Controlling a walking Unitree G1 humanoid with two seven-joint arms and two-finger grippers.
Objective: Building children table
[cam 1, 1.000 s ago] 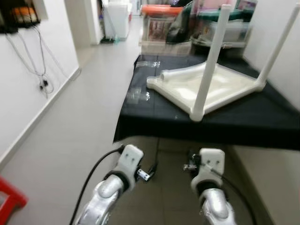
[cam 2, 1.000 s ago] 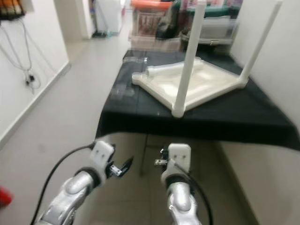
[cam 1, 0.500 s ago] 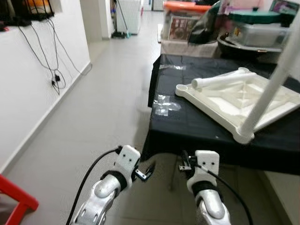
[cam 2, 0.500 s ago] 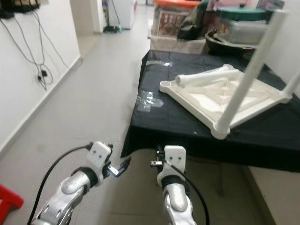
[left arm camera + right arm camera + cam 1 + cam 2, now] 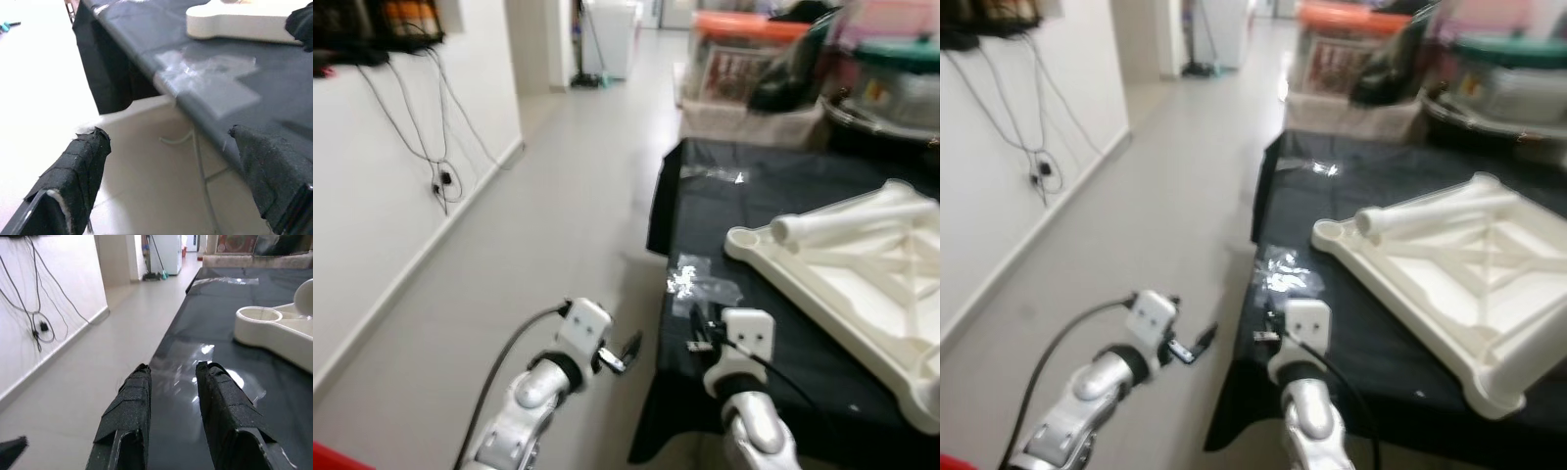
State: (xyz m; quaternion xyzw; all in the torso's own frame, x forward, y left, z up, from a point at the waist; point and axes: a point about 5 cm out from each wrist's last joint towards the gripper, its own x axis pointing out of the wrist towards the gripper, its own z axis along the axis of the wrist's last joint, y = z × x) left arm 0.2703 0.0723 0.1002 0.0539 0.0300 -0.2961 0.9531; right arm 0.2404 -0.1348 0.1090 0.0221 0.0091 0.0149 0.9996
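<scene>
Basically an approach step; white tabletop [image 5: 1449, 264] lies upside down on the black-covered table [image 5: 773, 323], one loose white leg [image 5: 1435, 211] resting across it near its far corner; clear tape is stuck on the cloth just beside the tabletop's near corner; left gripper [image 5: 171, 181] hangs off the table edge over the floor [image 5: 558, 196], fingers spread wide, empty; right gripper [image 5: 171, 416] sits above the table edge by the tape, fingers [image 5: 222, 401] a narrow gap apart, holding nothing; likely best to square up to the table, then reach past the tape for the leg; no readable writing anywhere, views blurred; storage boxes [image 5: 754, 59] beyond the table show labels too smeared to read.
</scene>
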